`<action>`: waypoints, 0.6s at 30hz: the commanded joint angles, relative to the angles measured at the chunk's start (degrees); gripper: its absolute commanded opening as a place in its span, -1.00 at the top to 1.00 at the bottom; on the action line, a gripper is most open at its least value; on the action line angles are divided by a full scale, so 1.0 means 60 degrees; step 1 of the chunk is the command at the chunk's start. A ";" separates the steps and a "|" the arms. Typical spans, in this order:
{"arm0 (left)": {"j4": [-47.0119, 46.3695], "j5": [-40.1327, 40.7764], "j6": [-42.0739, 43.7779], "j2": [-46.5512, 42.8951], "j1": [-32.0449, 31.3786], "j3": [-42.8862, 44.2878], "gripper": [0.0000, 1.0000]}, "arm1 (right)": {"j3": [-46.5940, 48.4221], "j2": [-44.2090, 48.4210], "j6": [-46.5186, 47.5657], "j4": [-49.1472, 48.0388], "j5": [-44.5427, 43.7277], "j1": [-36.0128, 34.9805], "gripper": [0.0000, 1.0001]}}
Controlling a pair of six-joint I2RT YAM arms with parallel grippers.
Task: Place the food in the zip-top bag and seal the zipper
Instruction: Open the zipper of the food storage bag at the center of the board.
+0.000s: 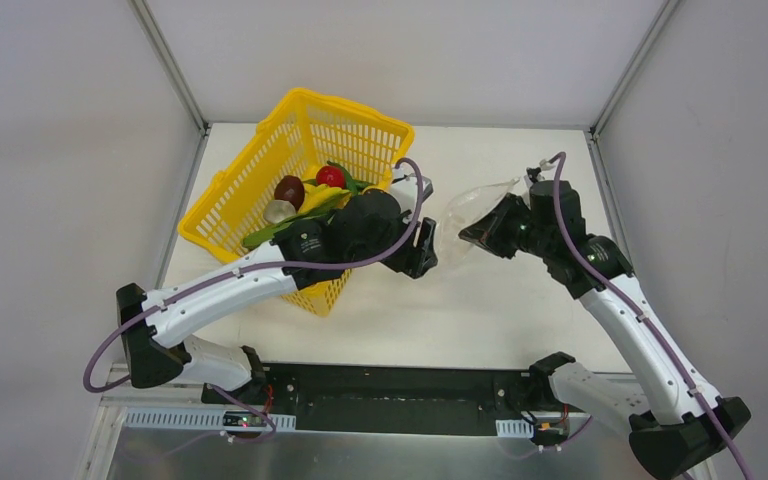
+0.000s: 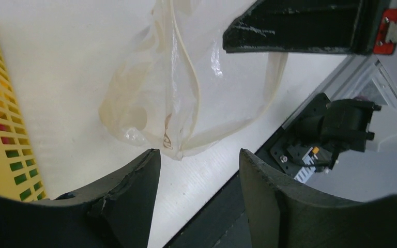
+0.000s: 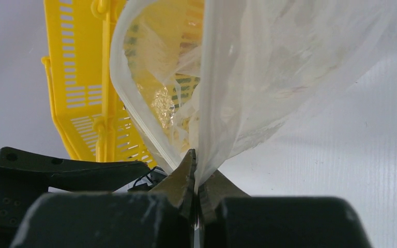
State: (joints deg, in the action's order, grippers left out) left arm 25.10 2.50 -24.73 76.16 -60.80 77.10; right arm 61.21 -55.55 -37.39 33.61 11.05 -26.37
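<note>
Two robot arms work over a white table [image 1: 520,300]. The right gripper [image 3: 196,168] is clamped tight on one edge of the clear bag [image 3: 289,72], holding it up off the surface near the middle of the table. The bag's length runs away from that pinch towards the left gripper. The zipper [image 2: 195,77] shows as a pale strip looping round a mouth that sags partly open and faces the left arm. The left gripper [image 2: 199,155] has its jaws wide and holds nothing. It points straight at the bag's mouth, very near it, and I cannot tell whether it touches. None of the food [image 1: 310,195] is in the bag. Red, purple, yellow and green pieces lie heaped in the yellow basket [image 1: 230,215], to the left of the bag and behind the left gripper. The left arm reaches across the basket's near corner, so it looks the nearer one for fetching a piece.
</note>
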 commanded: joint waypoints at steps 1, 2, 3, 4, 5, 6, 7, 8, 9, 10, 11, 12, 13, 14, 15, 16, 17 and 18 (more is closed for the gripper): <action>-0.0832 0.1235 0.0023 0.0240 -0.0229 0.0053 -0.13 | -0.0102 -0.0034 -0.0198 -0.0504 0.0148 -0.0016 1.00; -0.0830 0.1381 0.0191 0.0274 -0.0274 0.0088 -0.11 | -0.0170 -0.0106 -0.0214 -0.0566 0.0251 -0.0016 1.00; -0.0849 0.1443 0.0382 0.0315 -0.0281 0.0112 -0.08 | -0.0219 -0.0136 -0.0233 -0.0637 0.0335 -0.0016 1.00; -0.0881 0.1440 0.0615 0.0390 -0.0284 0.0134 -0.05 | -0.0280 -0.0156 -0.0262 -0.0745 0.0392 -0.0022 1.00; -0.0845 0.1366 0.0853 0.0489 -0.0290 0.0193 0.04 | -0.0330 -0.0167 -0.0279 -0.0854 0.0424 -0.0028 1.00; -0.0791 0.1238 0.1091 0.0593 -0.0291 0.0263 0.12 | -0.0353 -0.0162 -0.0286 -0.0946 0.0397 -0.0025 1.00; -0.0742 0.1066 0.1267 0.0681 -0.0296 0.0308 0.16 | -0.0344 -0.0175 -0.0287 -0.1005 0.0356 -0.0012 1.00; -0.0716 0.0858 0.1460 0.0770 -0.0321 0.0332 0.17 | -0.0305 -0.0199 -0.0282 -0.1049 0.0343 -0.0014 1.00; -0.0744 0.0742 0.1590 0.0833 -0.0372 0.0339 0.16 | -0.0263 -0.0270 -0.0194 -0.1093 0.0411 -0.0002 1.00; -0.0841 0.0715 0.1670 0.0885 -0.0422 0.0327 0.15 | -0.0205 -0.0346 -0.0122 -0.1115 0.0540 -0.0011 1.00; -0.0952 0.0693 0.1708 0.0953 -0.0468 0.0331 0.13 | -0.0147 -0.0481 -0.0040 -0.1107 0.0710 -0.0001 1.00; -0.1040 0.0613 0.1711 0.1030 -0.0472 0.0341 0.11 | -0.0083 -0.0625 0.0003 -0.1077 0.0873 -0.0003 1.00; -0.1042 0.0671 0.1612 0.1125 -0.0480 0.0411 0.08 | -0.0056 -0.0678 0.0031 -0.1045 0.0984 -0.0018 1.00; -0.0984 0.0891 0.1450 0.1236 -0.0485 0.0492 0.06 | -0.0082 -0.0690 0.0023 -0.1078 0.1042 -0.0016 1.00; -0.0871 0.1187 0.1321 0.1358 -0.0496 0.0569 0.06 | -0.0151 -0.0661 0.0010 -0.1145 0.1070 -0.0016 1.00; -0.0741 0.1701 0.1124 0.1487 -0.0489 0.0638 0.06 | -0.0225 -0.0610 0.0013 -0.1234 0.1084 -0.0014 1.00; -0.0633 0.2082 0.0942 0.1563 -0.0476 0.0646 0.09 | -0.0275 -0.0545 0.0038 -0.1272 0.1120 -0.0014 1.00; -0.0626 0.2263 0.0890 0.1648 -0.0477 0.0629 0.10 | -0.0304 -0.0485 0.0075 -0.1271 0.1129 -0.0021 1.00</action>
State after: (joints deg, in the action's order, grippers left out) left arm 21.58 9.02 -17.30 84.42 -63.40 78.15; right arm 58.89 -59.86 -37.91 28.95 15.49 -26.37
